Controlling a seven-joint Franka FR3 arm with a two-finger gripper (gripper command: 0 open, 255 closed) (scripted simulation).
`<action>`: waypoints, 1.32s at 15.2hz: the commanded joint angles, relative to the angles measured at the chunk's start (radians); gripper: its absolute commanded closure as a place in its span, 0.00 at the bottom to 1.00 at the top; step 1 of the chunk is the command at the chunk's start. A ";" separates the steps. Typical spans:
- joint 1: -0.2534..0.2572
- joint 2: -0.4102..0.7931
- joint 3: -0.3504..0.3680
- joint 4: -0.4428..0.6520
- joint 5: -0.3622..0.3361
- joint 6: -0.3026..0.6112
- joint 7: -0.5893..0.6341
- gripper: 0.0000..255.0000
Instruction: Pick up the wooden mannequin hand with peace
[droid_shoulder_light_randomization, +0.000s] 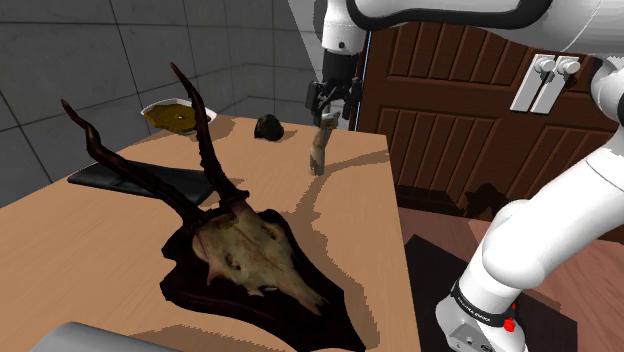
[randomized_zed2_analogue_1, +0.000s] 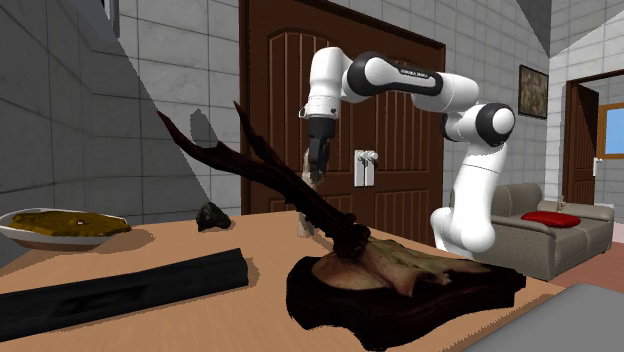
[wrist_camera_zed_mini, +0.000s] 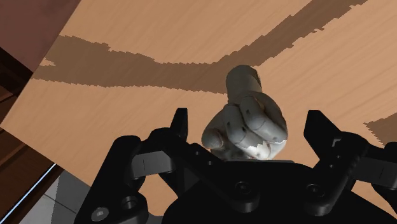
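A pale, jointed mannequin hand stands upright on the wooden table near its far edge, wrist end down. My black gripper hangs straight over it, down around its top. In the wrist view the hand's curled knuckles sit between my two fingers, which stand apart with a small gap on each side. The gripper is open and does not clasp the hand. In the second exterior view the mannequin hand is partly hidden behind an antler, below the gripper.
A horned skull on a dark plaque takes up the table's near middle, its antlers rising high. A long black block, a plate of yellow-brown food and a small black lump lie further back. A brown door stands behind.
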 joint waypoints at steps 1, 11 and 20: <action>0.000 -0.002 0.000 -0.011 0.000 0.010 0.000 0.00; 0.000 -0.002 0.000 -0.011 0.000 0.010 0.000 1.00; -0.004 0.045 0.003 0.159 -0.010 -0.115 0.002 1.00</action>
